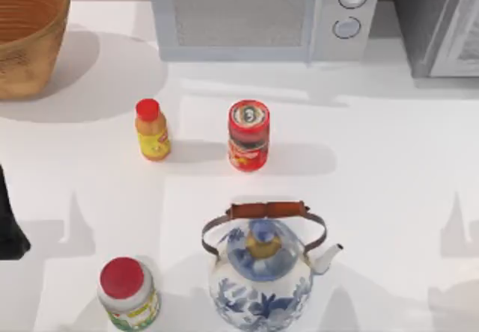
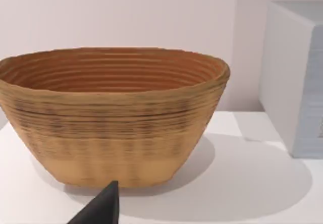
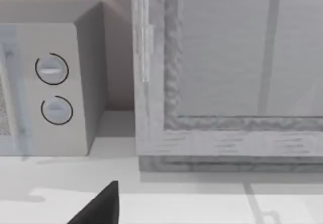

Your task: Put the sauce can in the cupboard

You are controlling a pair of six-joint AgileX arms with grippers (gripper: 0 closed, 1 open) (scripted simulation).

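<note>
The sauce can (image 1: 248, 134), red with a silver top, stands upright near the table's middle, with nothing holding it. The cupboard (image 1: 441, 25) is at the back right corner; its pale framed door panel (image 3: 232, 72) looks shut in the right wrist view. My left arm (image 1: 9, 227) is parked at the table's left edge, far from the can. A dark tip of my left gripper (image 2: 101, 210) faces the basket. A dark tip of my right gripper (image 3: 101, 206) faces the cupboard door from a short way off.
A white microwave (image 1: 262, 14) with two knobs stands at the back centre, left of the cupboard. A woven basket (image 1: 26, 29) sits back left. A yellow bottle (image 1: 152, 130) stands left of the can. A blue-and-white teapot (image 1: 262, 272) and a red-lidded jar (image 1: 127, 291) stand in front.
</note>
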